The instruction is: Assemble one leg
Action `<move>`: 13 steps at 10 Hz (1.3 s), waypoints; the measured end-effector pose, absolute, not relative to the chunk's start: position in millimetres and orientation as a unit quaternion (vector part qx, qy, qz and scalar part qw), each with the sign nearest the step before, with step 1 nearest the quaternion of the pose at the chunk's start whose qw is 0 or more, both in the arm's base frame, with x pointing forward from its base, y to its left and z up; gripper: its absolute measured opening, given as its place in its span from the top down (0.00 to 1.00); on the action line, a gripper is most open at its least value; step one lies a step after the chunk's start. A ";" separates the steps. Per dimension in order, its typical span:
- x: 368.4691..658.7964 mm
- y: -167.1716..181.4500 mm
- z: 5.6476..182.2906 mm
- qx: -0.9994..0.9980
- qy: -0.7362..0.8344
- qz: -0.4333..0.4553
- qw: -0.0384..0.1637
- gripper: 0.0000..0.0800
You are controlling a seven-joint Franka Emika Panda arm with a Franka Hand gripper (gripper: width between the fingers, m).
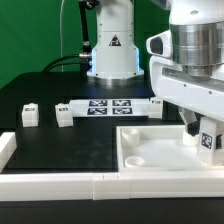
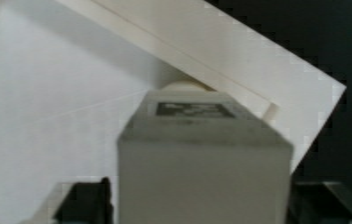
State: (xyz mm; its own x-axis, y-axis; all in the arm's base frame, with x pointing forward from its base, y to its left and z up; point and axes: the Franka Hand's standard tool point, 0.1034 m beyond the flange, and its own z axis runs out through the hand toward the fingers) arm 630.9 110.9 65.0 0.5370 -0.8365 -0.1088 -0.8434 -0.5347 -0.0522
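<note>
Black table (image 1: 70, 140) before a green backdrop (image 1: 30, 40), with the arm's white base (image 1: 110, 45) at the back. At the front, toward the exterior view's right: the large white tray (image 1: 165, 160), square, raised rim all round, lying flat.

Over the tray's near corner on the exterior view's right, hanging from the arm: the tool (image 1: 204, 134), open around the leg (image 1: 208, 141), a small white block with a black-and-white tag turned toward the camera.

Same in the wrist view: leg (image 2: 205, 160) between two dark fingers (image 2: 80, 205), not gripped, tagged end pointing away toward the tray's pale floor (image 2: 66, 100) and a slanting rim edge. Contact between leg and tray: cannot tell.

Behind the tray, apart from it: the marker board (image 1: 105, 106), flat on the table.

Off the tray's far corner on the exterior view's left, close to the marker board's end: one spare leg (image 1: 64, 116), upright. Farther out the same way: a second spare leg (image 1: 30, 115), clear of the first.

In front of the tray, along the table edge: a low white rail (image 1: 60, 182).
</note>
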 end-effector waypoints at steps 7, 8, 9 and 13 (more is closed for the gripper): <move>626.2 118.3 64.2 -0.998 0.022 0.017 0.048 0.19; 626.6 115.5 64.0 -0.998 -0.044 0.018 0.043 0.19; 627.6 112.1 65.6 -0.996 -0.076 0.021 0.043 0.19; 631.0 107.4 67.8 -0.985 -0.167 0.011 0.040 0.32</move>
State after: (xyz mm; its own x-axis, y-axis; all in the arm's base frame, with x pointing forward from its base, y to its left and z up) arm 631.0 107.4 67.8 0.9439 0.3302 -0.0091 0.3284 -0.9409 -0.0827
